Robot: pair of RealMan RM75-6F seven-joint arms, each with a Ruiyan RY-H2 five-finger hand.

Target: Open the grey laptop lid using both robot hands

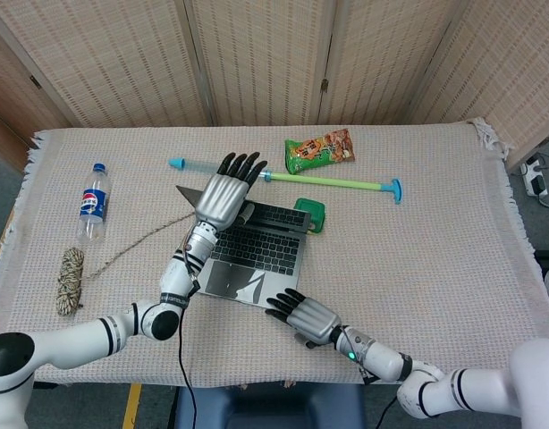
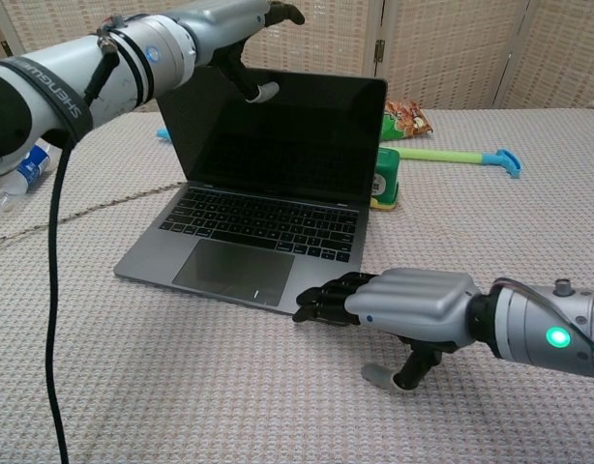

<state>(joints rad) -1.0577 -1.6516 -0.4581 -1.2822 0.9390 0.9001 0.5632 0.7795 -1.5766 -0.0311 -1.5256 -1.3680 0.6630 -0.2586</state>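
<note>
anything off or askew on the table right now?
Nothing damaged or spilled. The only loose item is the twine: a strand trails off the bundle toward the laptop. The Pepsi bottle lies on its side, capped.

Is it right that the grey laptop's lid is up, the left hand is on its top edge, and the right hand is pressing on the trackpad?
Not quite. The grey laptop has its lid up and the left hand is on the top edge, but the right hand rests its fingertips at the base's front right corner, not on the trackpad. The chest view shows it.
</note>
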